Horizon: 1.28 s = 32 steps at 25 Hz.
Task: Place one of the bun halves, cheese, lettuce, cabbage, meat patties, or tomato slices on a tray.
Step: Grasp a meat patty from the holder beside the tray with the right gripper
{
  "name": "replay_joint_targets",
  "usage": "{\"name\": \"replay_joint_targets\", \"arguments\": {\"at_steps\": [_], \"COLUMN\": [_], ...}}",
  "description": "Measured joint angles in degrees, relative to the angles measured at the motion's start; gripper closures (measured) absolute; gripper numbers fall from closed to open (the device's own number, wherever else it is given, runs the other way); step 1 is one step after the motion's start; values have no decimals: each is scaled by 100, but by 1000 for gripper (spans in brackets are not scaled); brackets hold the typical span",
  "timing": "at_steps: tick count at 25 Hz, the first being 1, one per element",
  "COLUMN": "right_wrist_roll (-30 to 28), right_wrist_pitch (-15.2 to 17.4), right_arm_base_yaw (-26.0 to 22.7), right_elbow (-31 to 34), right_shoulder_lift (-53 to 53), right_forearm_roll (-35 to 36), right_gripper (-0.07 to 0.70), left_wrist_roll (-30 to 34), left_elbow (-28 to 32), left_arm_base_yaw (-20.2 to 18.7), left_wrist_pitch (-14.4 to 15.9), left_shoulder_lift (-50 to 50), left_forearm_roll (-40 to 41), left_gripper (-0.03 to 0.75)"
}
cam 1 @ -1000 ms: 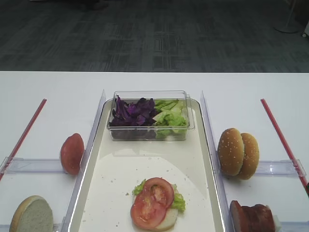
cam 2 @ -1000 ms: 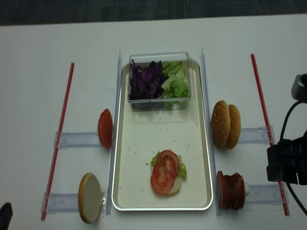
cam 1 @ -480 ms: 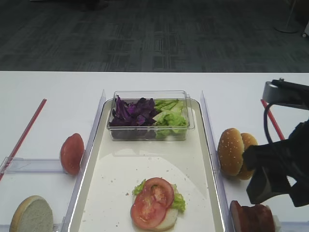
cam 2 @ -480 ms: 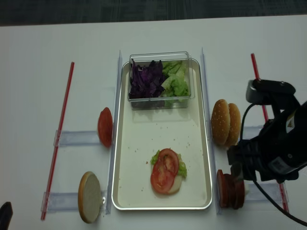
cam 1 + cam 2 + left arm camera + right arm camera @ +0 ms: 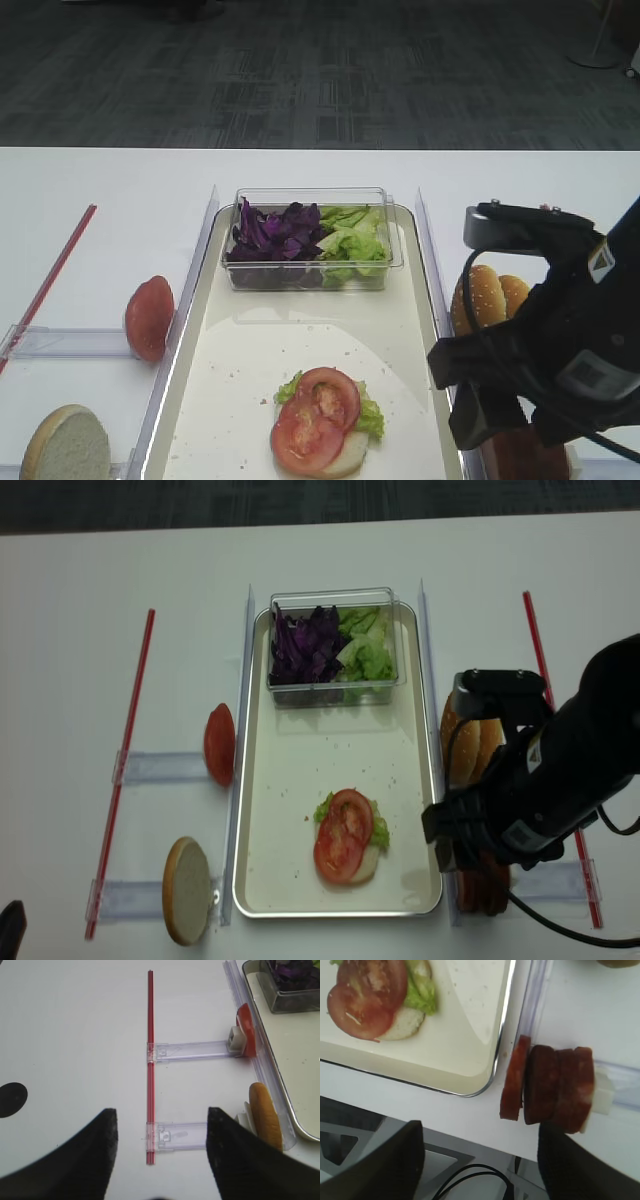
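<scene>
My right gripper (image 5: 480, 1170) is open and empty, hovering above the table's front edge just short of the upright meat patties (image 5: 555, 1085). My right arm (image 5: 540, 360) covers most of those patties and part of the sesame bun halves (image 5: 485, 295). On the cream tray (image 5: 300, 330) lies a bun half topped with lettuce and tomato slices (image 5: 315, 420). A clear tub holds cabbage (image 5: 270, 232) and lettuce (image 5: 352, 238). Left of the tray stand a tomato slice (image 5: 150, 317) and a pale bun half (image 5: 65, 445). My left gripper (image 5: 160, 1160) is open over bare table. Cheese is out of view.
Red strips (image 5: 60, 265) (image 5: 540, 650) run along both sides of the work area. Clear plastic holder rails (image 5: 60, 342) (image 5: 192, 1051) stick out from the tray's sides. The table's front edge (image 5: 420, 1125) and a black cable (image 5: 470, 1175) lie under my right gripper.
My right arm has swung in from the right edge, moving left and forward until it hangs over the meat patties and sesame buns. Its jaws stayed open. The food has not moved.
</scene>
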Motion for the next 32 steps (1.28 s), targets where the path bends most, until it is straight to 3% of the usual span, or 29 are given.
{"name": "replay_joint_targets", "arguments": {"at_steps": [12,32], "right_wrist_roll": [-16,-100], "right_wrist_pitch": [-341,-577], "right_arm_base_yaw": [121,121], "right_elbow": [-4,-38], "right_shoulder_lift": [620,989], "right_forearm_roll": [24,24], "right_gripper": [122,128], "left_wrist_roll": [0,0], "left_elbow": [0,0], "left_arm_base_yaw": [0,0], "left_wrist_pitch": [0,0], "left_shoulder_lift": [0,0], "left_forearm_roll": [0,0], "left_gripper": [349,349]}}
